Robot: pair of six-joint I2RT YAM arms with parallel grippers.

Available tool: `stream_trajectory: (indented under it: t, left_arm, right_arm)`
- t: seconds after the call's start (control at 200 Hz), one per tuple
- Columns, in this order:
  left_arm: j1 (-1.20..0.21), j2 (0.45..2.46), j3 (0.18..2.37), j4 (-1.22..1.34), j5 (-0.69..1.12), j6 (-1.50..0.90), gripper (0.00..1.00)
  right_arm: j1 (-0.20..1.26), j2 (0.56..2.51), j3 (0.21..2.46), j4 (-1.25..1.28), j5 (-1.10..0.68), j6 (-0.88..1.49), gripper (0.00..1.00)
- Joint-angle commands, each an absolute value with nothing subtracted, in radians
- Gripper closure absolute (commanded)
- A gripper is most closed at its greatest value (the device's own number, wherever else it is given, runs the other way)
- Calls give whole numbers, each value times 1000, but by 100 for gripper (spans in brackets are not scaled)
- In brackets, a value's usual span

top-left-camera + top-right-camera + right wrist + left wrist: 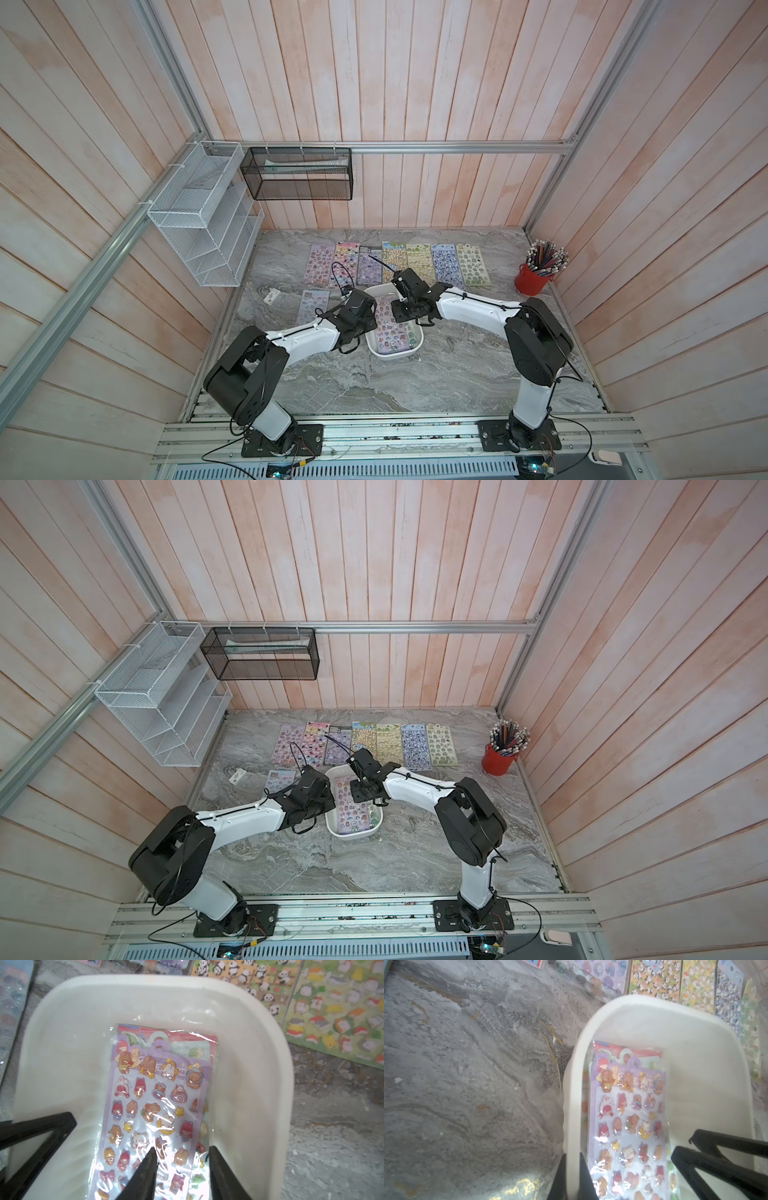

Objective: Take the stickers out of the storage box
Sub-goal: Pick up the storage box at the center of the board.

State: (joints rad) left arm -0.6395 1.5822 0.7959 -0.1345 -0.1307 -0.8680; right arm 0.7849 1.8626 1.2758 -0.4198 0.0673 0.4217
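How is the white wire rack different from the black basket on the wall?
The white wire rack is tall with stepped tiers, on the side rail; the black basket is one long trough on the back rail. Both are mesh, hung above the table.

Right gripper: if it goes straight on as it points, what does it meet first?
Probably the top purple sheet in the box; the right gripper points down at it, jaws open, contact unclear.
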Motion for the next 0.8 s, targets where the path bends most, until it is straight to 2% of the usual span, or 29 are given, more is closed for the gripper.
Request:
stream_trajectory:
  t: [0.0,0.495,0.795]
  left_arm:
    - [-629,1581,816,-138,-149,-871,100]
    - [-628,1523,834,-186,-190,-859,100]
    - [-629,1493,844,-209,-201,-851,100]
  right_arm:
    - [774,1877,1257,-493,115,412,61]
    - [761,1984,1228,-446,35,421,61]
    - [757,1994,1247,-461,50,407,50]
